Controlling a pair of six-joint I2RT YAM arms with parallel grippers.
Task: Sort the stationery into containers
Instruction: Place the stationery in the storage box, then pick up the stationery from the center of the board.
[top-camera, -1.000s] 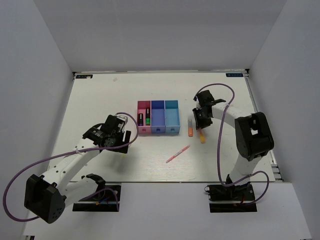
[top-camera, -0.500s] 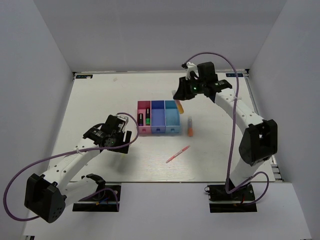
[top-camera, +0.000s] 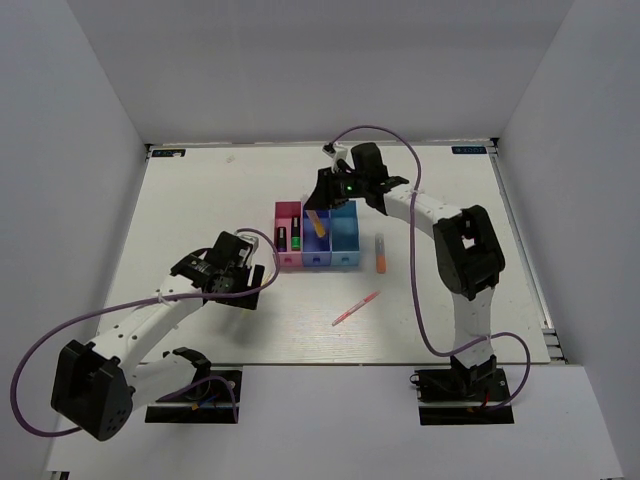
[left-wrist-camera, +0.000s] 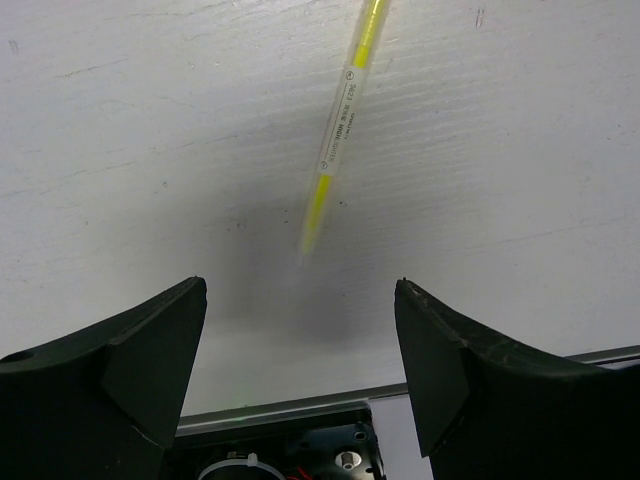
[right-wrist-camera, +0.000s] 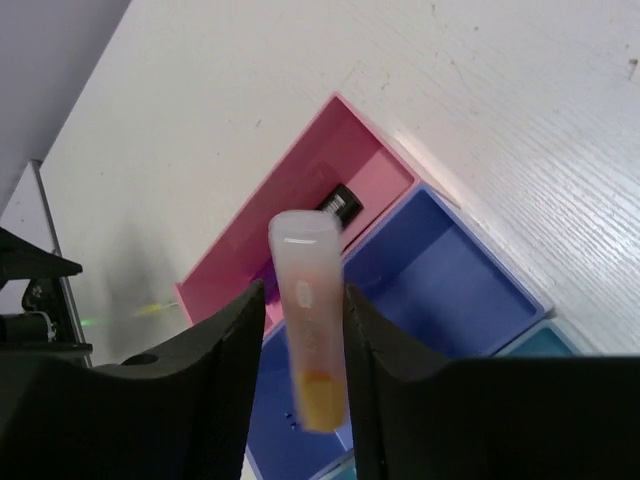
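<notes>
My right gripper (top-camera: 323, 199) (right-wrist-camera: 305, 292) hovers over the containers, a row of pink (top-camera: 288, 207) (right-wrist-camera: 300, 195), blue-violet (top-camera: 316, 259) (right-wrist-camera: 450, 300) and cyan (top-camera: 344, 259) bins. An orange-and-white highlighter (top-camera: 318, 224) (right-wrist-camera: 308, 330) shows blurred between its parted jaws, orange end down over the blue-violet bin, with thin gaps at both sides. Two dark markers (top-camera: 289, 238) (right-wrist-camera: 341, 204) lie in the pink bin. My left gripper (top-camera: 243, 263) (left-wrist-camera: 300, 287) stands open just above the table, the thin pale-yellow stick (left-wrist-camera: 340, 125) lying ahead of its fingertips. A second highlighter (top-camera: 381, 254) and a pink pen (top-camera: 356, 308) lie on the table.
The white table (top-camera: 200, 200) is walled by grey panels on three sides. Purple cables loop from both arms. The arm bases sit at the near edge.
My right arm has swung left from low over the table right of the bins to above the blue-violet bin, and its jaws have widened around the highlighter. My left arm has barely moved.
</notes>
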